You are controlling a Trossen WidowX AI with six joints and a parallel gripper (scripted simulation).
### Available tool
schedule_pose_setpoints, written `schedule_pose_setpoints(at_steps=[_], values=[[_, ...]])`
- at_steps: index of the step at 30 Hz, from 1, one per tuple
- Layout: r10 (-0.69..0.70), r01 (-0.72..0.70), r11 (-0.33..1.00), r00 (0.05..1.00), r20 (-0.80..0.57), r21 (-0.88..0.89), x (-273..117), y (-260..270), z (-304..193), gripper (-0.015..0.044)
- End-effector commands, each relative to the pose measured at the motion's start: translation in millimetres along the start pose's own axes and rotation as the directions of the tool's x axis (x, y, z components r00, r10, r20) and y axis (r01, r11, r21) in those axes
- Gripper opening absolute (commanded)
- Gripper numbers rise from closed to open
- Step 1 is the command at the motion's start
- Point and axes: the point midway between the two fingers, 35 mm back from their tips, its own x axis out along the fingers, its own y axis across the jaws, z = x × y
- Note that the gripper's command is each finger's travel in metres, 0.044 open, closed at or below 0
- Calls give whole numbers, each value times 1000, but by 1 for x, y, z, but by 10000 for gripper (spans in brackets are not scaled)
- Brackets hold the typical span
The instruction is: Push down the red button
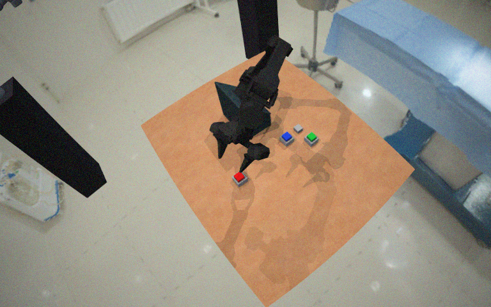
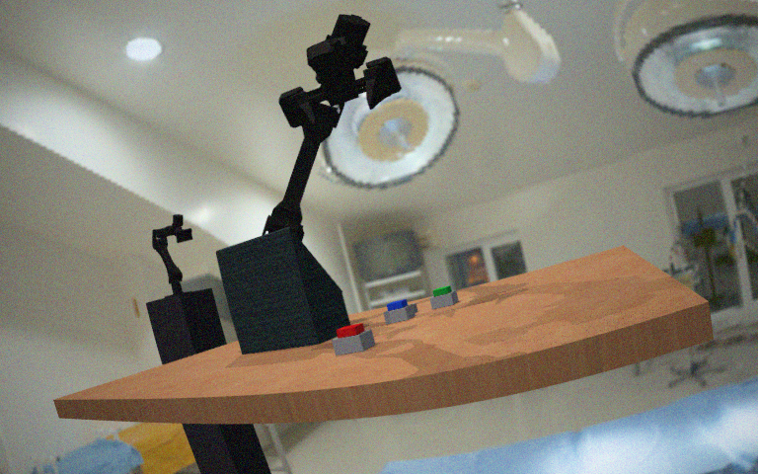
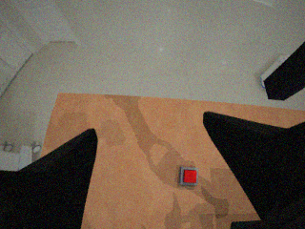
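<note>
The red button (image 1: 238,176) (image 2: 350,330) (image 3: 190,176) sits on a grey square base on the wooden table; its red cap stands up above the base. My gripper (image 1: 230,165) (image 2: 334,116) (image 3: 151,126) is open, with nothing between its fingers. The exterior view shows it high above the table, well clear of the red button. In the wrist view the red button lies low and right of the middle, between the two dark fingers and nearer the right one.
A blue button (image 1: 286,136) (image 2: 397,304) and a green button (image 1: 311,136) (image 2: 442,290) stand on the table (image 1: 362,173) (image 2: 559,346). A small light grey block (image 1: 298,128) lies just behind them. The dark arm pedestal (image 1: 226,101) (image 2: 267,296) stands near the red button.
</note>
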Motion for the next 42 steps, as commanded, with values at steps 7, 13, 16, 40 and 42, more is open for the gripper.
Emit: schedule_pose_setpoints(at_steps=[7, 13, 16, 40, 42], values=[[-58, -191, 784, 925, -376, -591, 71, -45, -84, 400], [-66, -370, 603, 860, -506, -707, 88, -62, -117, 400], [-66, -466, 498, 821, -567, -732, 94, -71, -135, 400], [-55, -662, 244, 720, -692, -709, 128, -89, -194, 321], [-54, -664, 244, 719, -693, -707, 147, -92, -214, 269]])
